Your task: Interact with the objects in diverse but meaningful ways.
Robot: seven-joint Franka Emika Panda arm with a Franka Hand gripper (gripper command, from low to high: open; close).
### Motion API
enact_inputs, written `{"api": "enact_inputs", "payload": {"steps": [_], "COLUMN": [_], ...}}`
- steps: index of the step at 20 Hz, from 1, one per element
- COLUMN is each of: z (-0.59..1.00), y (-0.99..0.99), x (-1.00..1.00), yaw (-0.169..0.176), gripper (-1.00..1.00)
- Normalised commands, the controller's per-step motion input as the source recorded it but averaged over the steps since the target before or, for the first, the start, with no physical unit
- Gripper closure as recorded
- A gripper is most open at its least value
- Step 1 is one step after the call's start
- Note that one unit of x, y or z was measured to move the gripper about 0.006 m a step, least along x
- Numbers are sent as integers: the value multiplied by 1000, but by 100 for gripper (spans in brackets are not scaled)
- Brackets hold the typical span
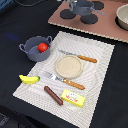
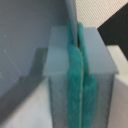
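In the exterior view a red tomato (image 1: 43, 47) lies inside the grey two-handled pot (image 1: 27, 50) at the placemat's far left corner. A yellow banana (image 1: 29, 79), a brown sausage (image 1: 53, 95) and a yellow packet (image 1: 73, 98) lie along the placemat's near edge. The grey saucepan (image 1: 81, 7) hangs from my gripper just above the stove board at the back. My gripper (image 2: 79, 50) shows in the wrist view and at the exterior view's top edge. Its green pads (image 2: 74, 85) are pressed together. A thin grey strip runs up from between them; it is part of the saucepan.
A beige plate (image 1: 68, 66) sits mid-placemat (image 1: 100, 75) between an orange-handled knife (image 1: 80, 57) and fork (image 1: 64, 80). The brown stove board (image 1: 105, 27) with black burners lies at the back. A pale bowl (image 1: 122, 17) stands at the exterior view's far right.
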Motion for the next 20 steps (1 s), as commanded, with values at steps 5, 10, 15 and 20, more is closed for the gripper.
{"api": "enact_inputs", "payload": {"steps": [5, 10, 15, 20], "z": [0, 0, 0, 49], "y": [-737, -523, -426, -520], "x": [-307, -258, -218, -230], "yaw": [7, 88, 129, 96], "gripper": [100, 100, 100, 100]}}
